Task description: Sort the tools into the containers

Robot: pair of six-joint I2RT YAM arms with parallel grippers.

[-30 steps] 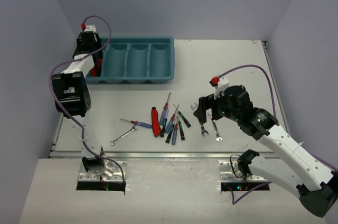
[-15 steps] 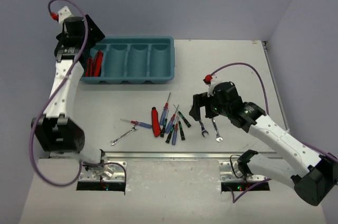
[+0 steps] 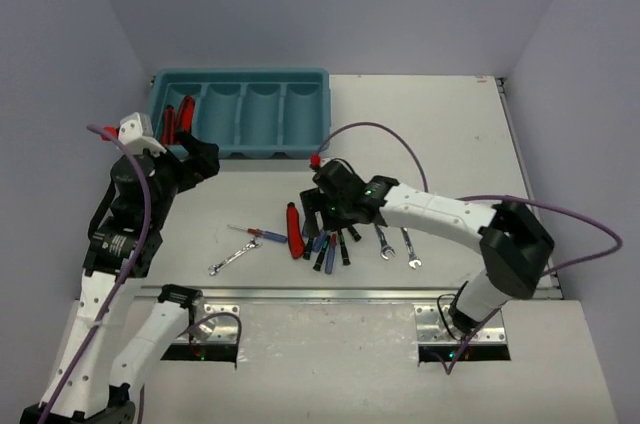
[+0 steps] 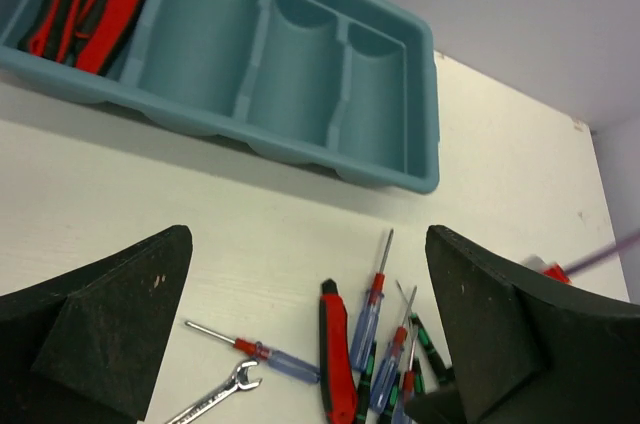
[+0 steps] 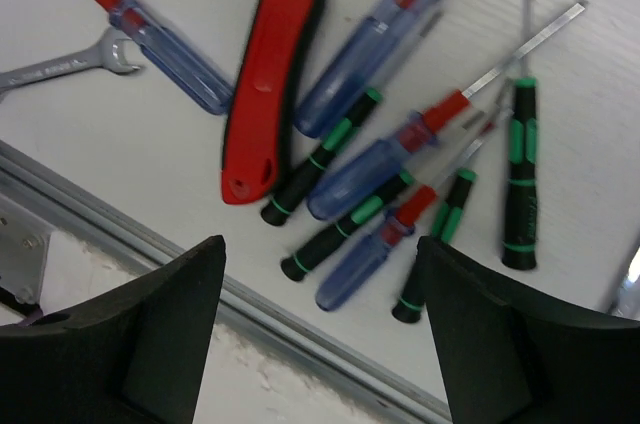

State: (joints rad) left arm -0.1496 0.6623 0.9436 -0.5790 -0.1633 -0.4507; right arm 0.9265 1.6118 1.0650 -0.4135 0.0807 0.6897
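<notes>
The teal tray (image 3: 305,139) of four containers stands at the back left, with red-and-black cutters (image 3: 178,122) in its leftmost compartment; the left wrist view also shows the cutters (image 4: 95,9). The other tools lie in front: a pile of screwdrivers (image 3: 328,234), a red-and-black cutter (image 3: 294,231), a lone red/blue screwdriver (image 3: 258,234) and silver wrenches (image 3: 232,259) (image 3: 384,241). My left gripper (image 3: 205,156) hangs open and empty in front of the tray's left end, above bare table (image 4: 308,244). My right gripper (image 3: 325,209) hovers open over the screwdriver pile (image 5: 380,184), holding nothing.
A metal rail (image 3: 330,294) runs along the table's near edge, close under the right gripper's view (image 5: 200,264). A third wrench (image 3: 410,249) lies right of the pile. The right arm stretches across the table from the right. Purple cables loop above both arms.
The left arm swung back from the tray's left end toward me, opened, leaving cutters in the leftmost compartment. The right gripper moved left from the wrenches to over the screwdrivers.
</notes>
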